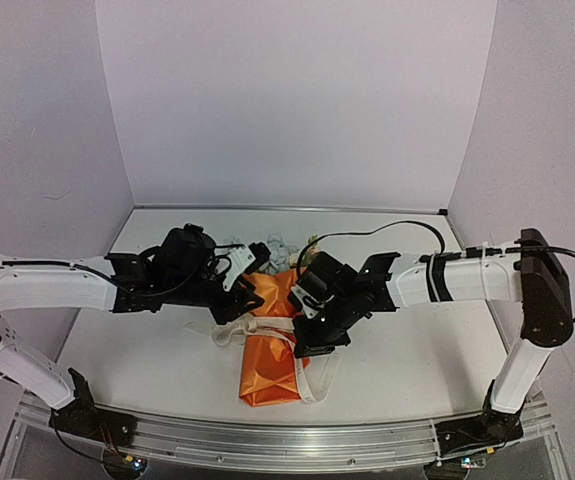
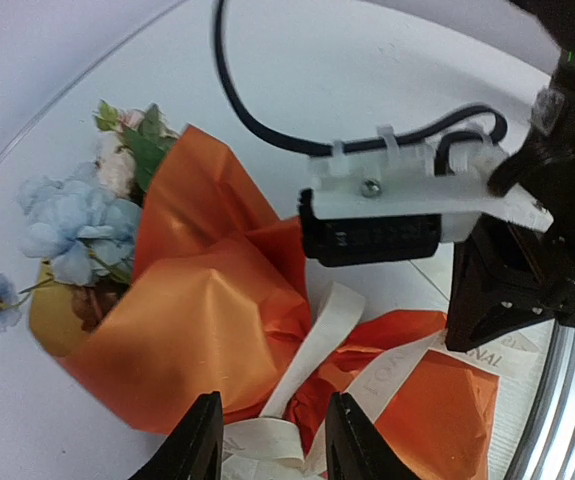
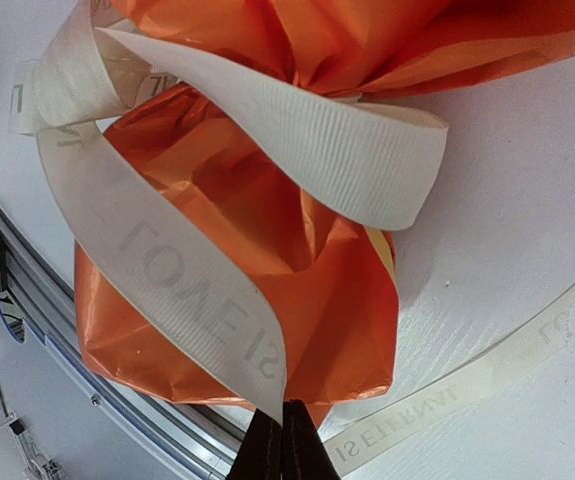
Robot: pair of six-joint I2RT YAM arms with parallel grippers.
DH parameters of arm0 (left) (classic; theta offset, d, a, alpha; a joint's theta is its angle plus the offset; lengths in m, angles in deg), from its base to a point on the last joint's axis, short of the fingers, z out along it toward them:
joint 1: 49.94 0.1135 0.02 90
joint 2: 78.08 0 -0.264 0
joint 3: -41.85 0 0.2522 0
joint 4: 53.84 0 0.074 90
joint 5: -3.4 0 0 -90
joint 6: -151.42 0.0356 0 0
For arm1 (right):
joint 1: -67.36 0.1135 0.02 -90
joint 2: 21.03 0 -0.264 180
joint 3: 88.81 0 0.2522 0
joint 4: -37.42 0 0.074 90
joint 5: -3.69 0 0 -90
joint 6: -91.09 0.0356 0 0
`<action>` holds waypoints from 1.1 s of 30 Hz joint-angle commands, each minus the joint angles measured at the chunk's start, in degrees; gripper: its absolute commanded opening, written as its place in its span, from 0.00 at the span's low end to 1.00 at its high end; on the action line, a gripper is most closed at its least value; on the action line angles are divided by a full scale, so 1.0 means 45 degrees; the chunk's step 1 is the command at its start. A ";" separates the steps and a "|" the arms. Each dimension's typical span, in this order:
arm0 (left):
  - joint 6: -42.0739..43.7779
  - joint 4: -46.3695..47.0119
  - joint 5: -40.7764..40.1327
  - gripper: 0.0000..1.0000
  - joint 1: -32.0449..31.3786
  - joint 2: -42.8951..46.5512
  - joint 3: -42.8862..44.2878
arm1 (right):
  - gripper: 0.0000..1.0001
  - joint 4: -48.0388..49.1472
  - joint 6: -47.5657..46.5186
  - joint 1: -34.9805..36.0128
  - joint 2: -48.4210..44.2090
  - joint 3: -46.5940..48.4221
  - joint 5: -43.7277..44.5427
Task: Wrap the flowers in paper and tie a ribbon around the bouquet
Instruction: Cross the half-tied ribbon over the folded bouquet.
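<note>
On table (image 1: 137,350), bouquet (image 1: 267,370) lies near-to-far, flowers (image 1: 276,245) farthest.

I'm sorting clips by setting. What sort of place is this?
Probably a robotics lab test booth: plain white panels wall three sides of a white table, and the left arm and right arm are bolted to an aluminium rail at its near edge.

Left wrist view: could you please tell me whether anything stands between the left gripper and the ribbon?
Nothing visible does. The left gripper stands open astride the ribbon, which lies bare on the orange paper.
</note>
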State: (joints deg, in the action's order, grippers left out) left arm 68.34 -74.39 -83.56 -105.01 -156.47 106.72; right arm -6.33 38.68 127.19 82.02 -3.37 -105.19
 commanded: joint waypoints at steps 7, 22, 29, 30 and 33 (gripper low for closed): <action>0.2613 -0.1355 0.2643 0.38 0.0015 -0.2731 0.2270 | 0.00 0.1303 -0.0476 0.0066 -0.0482 -0.0864 0.0476; 0.3737 -0.1836 0.2112 0.46 0.0089 -0.4066 0.3023 | 0.00 0.2132 -0.1058 -0.0171 -0.1033 -0.2093 0.0837; 0.4014 -0.2114 0.1956 0.46 0.0089 -0.4555 0.3316 | 0.00 0.2127 -0.1345 -0.0349 -0.1152 -0.2231 0.0868; 0.4037 -0.2125 0.1930 0.46 0.0089 -0.4609 0.3338 | 0.00 0.2126 -0.1404 -0.0365 -0.1175 -0.2265 0.0882; 0.4088 -0.2179 0.1815 0.42 0.0089 -0.4788 0.3418 | 0.00 0.2132 -0.1519 -0.0449 -0.1233 -0.2313 0.0856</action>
State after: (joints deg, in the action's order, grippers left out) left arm 85.48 -83.20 -74.05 -104.97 -176.75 119.25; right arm 2.56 33.59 125.76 79.01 -13.20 -102.41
